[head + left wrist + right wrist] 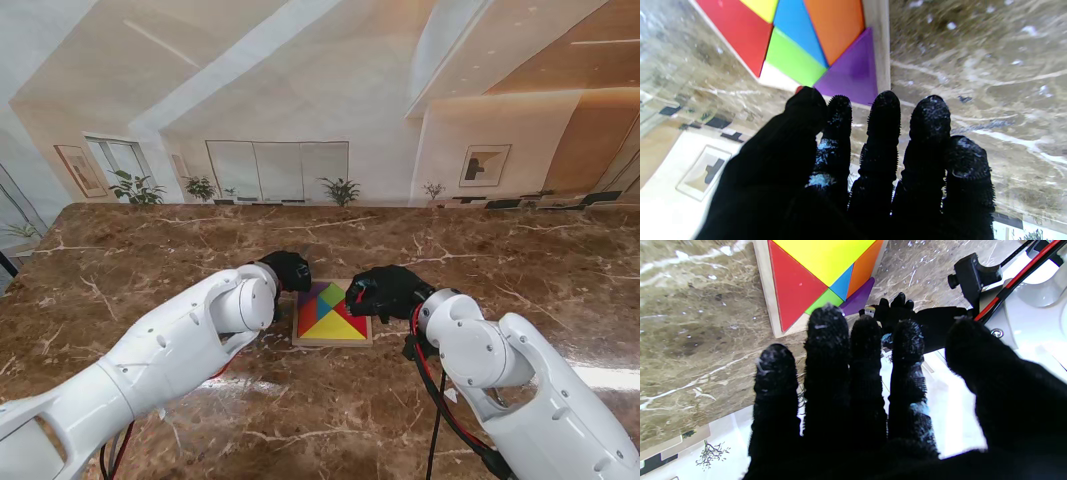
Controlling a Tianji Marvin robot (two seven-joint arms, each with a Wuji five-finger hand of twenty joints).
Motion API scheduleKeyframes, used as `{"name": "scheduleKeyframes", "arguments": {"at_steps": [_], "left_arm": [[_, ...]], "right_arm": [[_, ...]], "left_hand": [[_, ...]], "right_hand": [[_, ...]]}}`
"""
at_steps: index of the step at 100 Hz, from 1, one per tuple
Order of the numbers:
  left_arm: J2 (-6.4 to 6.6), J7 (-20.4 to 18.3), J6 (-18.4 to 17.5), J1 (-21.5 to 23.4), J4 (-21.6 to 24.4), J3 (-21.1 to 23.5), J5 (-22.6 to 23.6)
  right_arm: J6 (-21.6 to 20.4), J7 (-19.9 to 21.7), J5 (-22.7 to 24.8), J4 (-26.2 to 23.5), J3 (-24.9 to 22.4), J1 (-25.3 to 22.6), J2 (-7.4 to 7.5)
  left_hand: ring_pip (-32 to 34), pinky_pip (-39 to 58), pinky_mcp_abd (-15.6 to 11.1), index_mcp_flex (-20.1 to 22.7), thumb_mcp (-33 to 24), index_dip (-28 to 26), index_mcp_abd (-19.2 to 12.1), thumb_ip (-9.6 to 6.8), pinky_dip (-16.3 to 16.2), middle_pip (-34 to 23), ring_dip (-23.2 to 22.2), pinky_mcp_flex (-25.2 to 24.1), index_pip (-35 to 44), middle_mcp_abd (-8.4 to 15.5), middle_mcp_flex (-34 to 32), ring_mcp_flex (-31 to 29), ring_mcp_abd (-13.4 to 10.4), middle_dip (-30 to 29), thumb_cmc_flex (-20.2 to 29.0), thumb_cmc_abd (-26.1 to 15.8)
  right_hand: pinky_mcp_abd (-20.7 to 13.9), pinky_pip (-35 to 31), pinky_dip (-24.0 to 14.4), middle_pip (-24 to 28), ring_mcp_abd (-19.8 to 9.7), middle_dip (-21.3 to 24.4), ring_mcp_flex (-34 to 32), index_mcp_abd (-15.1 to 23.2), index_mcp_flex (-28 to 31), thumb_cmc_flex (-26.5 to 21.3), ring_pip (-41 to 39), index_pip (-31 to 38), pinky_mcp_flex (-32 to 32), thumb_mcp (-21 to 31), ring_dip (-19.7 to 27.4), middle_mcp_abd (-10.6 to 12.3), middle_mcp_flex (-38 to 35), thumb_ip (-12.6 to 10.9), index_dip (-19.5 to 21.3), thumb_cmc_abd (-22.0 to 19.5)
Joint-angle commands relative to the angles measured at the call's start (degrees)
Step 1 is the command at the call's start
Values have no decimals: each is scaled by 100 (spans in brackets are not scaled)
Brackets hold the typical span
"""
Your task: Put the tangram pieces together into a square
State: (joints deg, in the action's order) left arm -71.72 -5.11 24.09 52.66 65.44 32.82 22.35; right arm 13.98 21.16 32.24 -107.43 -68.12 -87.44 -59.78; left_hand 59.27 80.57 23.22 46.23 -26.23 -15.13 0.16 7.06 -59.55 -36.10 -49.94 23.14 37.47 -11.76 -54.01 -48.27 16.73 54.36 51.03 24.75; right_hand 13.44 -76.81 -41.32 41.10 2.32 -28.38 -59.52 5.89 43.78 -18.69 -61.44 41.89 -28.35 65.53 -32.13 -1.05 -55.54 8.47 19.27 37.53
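The black-gloved right hand [385, 291] covers the right edge of the shallow wooden puzzle tray [330, 342], hiding part of the red triangle [357, 322] there. The black-gloved left hand [288, 270] hides the tray's far left corner. Whether either hand's fingers touch a piece cannot be told.

One wooden tray [332, 342], six visible coloured tangram pieces [333, 322], two gloved hands [385, 291]

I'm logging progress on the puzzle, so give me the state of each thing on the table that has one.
Tangram pieces: six fitted together inside the tray, the square still lacking a small triangle.
Wooden tray: flat on the marble table, not yet filled.
Left robot hand: open, at the tray's far left corner.
Right robot hand: open, at the tray's right edge.
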Motion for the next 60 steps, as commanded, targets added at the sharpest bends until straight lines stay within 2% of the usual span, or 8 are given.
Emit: {"name": "scheduleKeyframes", "arguments": {"at_steps": [1,9,23,41,60], "left_arm": [[110,-132,-50,-52,13,-16,-28],[175,-259,-157,-72,13,-43,31],[186,-243,-223,-38,-13,-5,37],[194,-197,-279,15,20,66,40],[302,-417,-372,80,222,126,27]], "right_arm": [[39,88,-41,47,13,-27,-2],[40,90,-39,48,16,-26,-1],[45,92,-39,55,24,-17,-1],[62,106,-40,55,29,-13,2],[61,100,-46,63,28,-9,0]], "left_hand": [[216,292,18,122,218,232,43,-131,-211,-160,-117,-77,-181,43,-66,78,123,-28,214,-198],[212,268,-6,96,408,210,-35,-209,-255,-219,-131,-111,-468,25,38,131,101,-179,244,-279],[242,261,3,10,437,230,-201,-221,-277,-283,-154,-160,-566,-23,43,159,130,-134,200,-335],[396,274,33,149,492,100,-333,-243,-339,-575,-232,-150,-357,-38,-36,115,141,156,204,-358],[529,292,56,170,584,176,-376,-253,-381,-718,-297,-119,-294,-42,-122,63,144,365,162,-421]], "right_hand": [[28,-234,30,20,2,2,-156,-60,208,209,-79,-46,-23,-14,39,-21,-149,-129,48,-172],[32,-236,31,22,3,3,-167,-62,208,211,-77,-46,-34,-13,41,-17,-164,-131,48,-172],[34,-237,34,18,-5,5,-181,-51,202,221,-76,-48,-40,-12,43,-23,-169,-133,47,-190],[32,-237,38,16,-4,6,-180,-56,206,218,-75,-45,-44,-12,44,-17,-169,-135,48,-194],[32,-239,41,17,3,6,-178,-55,204,224,-73,-45,-42,-13,45,-25,-173,-136,46,-201]]}}
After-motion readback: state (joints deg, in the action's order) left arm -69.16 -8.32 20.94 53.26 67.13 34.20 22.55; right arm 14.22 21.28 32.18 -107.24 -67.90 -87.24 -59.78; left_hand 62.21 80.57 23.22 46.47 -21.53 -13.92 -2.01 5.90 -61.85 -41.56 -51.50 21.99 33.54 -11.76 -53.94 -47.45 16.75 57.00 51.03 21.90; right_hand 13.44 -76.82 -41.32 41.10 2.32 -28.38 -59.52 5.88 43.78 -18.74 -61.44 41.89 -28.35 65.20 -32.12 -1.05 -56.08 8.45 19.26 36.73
